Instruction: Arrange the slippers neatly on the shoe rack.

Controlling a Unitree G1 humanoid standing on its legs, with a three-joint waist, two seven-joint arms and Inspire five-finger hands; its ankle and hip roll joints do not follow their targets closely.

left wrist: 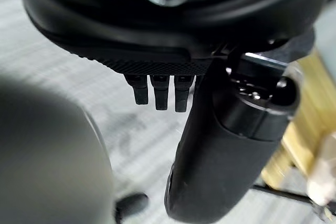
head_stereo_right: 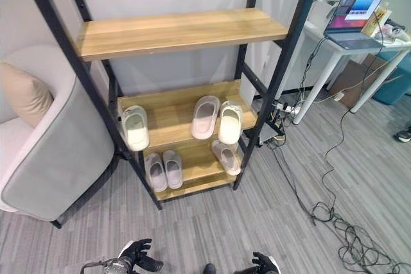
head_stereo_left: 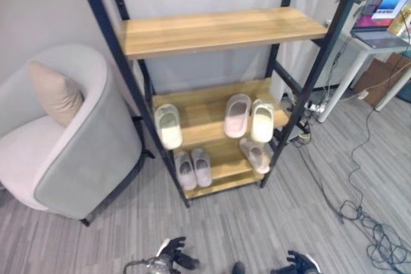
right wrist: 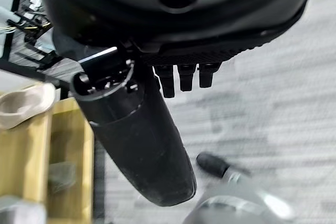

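Far left there's a grey armchair [head_stereo_left: 77, 158] with a beige cushion [head_stereo_left: 56, 92] tucked in its corner, sitting right beside the shoe rack [head_stereo_left: 221, 30].

The rack is black metal with wooden shelves. Top shelf has nothing on it. On the middle shelf, a white slipper [head_stereo_left: 169, 126] sits alone at the left end, and toward the right a pinkish slipper [head_stereo_left: 237, 115] and another white slipper [head_stereo_left: 262, 120] lie side by side, just about touching. On the bottom shelf, a pair of grey slippers [head_stereo_left: 193, 169] sits neatly together on the left, and a single grey slipper [head_stereo_left: 255, 154] lies at an angle on the right.

Both hands hang low over the grey floor [head_stereo_left: 257, 222], well in front of the rack. The left hand [head_stereo_left: 172, 253] has relaxed, fairly straight fingers and holds nothing, going by its wrist view. The right hand [head_stereo_left: 298, 263] looks the same in its own wrist view, loose and empty.

Over on the right, a white desk [head_stereo_right: 359, 46] holds an open laptop [head_stereo_right: 354, 16], with cables trailing over the floor below.
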